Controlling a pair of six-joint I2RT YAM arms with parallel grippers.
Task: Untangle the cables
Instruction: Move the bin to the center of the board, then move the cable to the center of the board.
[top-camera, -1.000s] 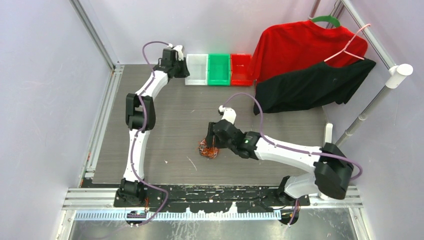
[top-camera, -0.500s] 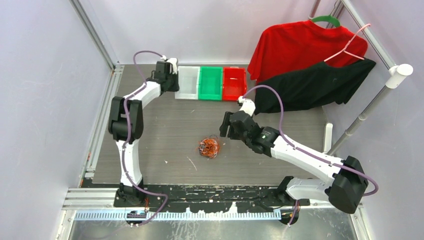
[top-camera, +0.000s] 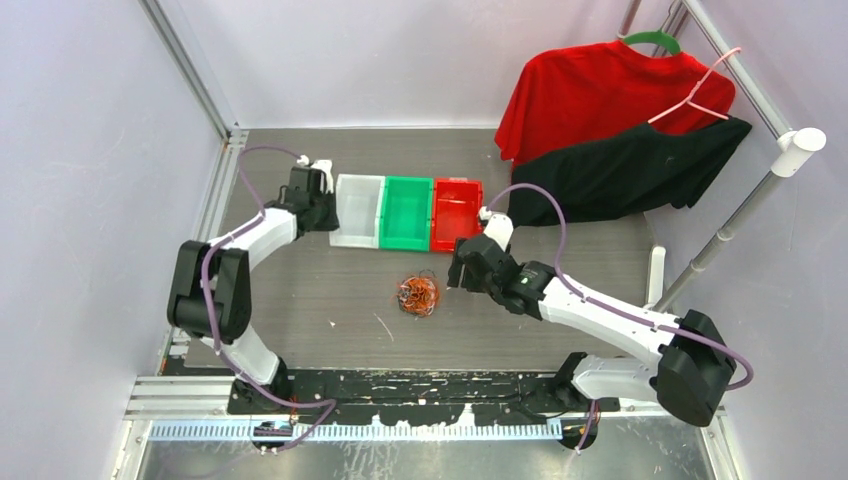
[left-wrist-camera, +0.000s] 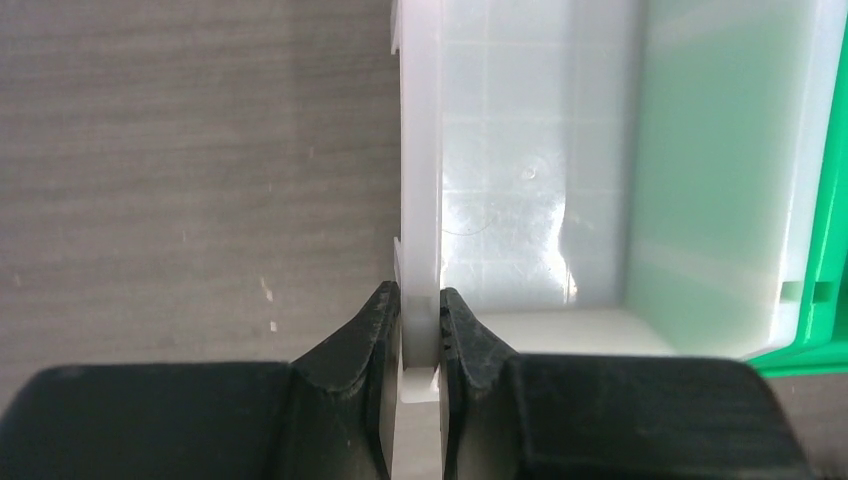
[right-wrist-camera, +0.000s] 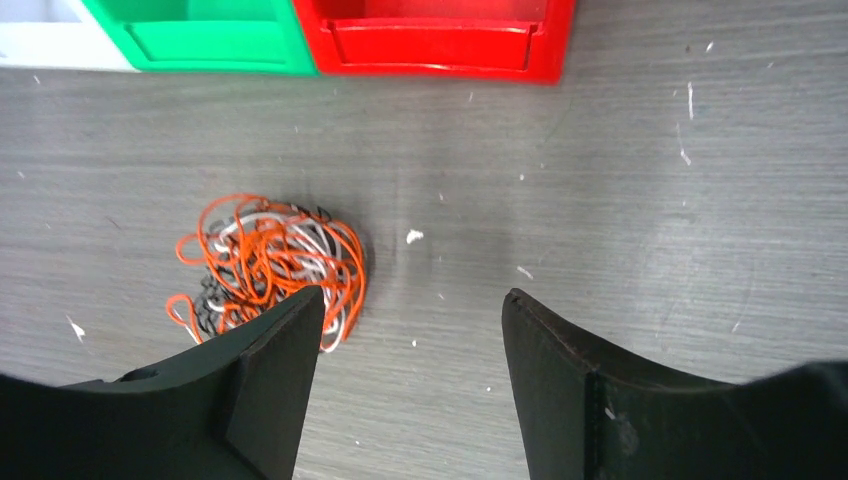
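Observation:
The cables (top-camera: 418, 296) lie as one tangled ball of orange, white and black cords on the grey table; the ball also shows in the right wrist view (right-wrist-camera: 270, 262). My right gripper (top-camera: 457, 268) is open and empty, just right of the ball, with nothing between its fingers (right-wrist-camera: 412, 300). My left gripper (top-camera: 330, 210) is shut on the left wall of the white bin (top-camera: 356, 214), its fingertips (left-wrist-camera: 375, 318) pinching the wall's rim (left-wrist-camera: 421, 150).
A green bin (top-camera: 405, 212) and a red bin (top-camera: 456, 212) stand joined to the white bin in a row just behind the cables. A red shirt (top-camera: 600, 90) and a black shirt (top-camera: 620, 170) hang at the back right.
My left gripper has dragged the row of three bins from the back toward the front, close behind the cables. My right gripper has moved a little to the right.

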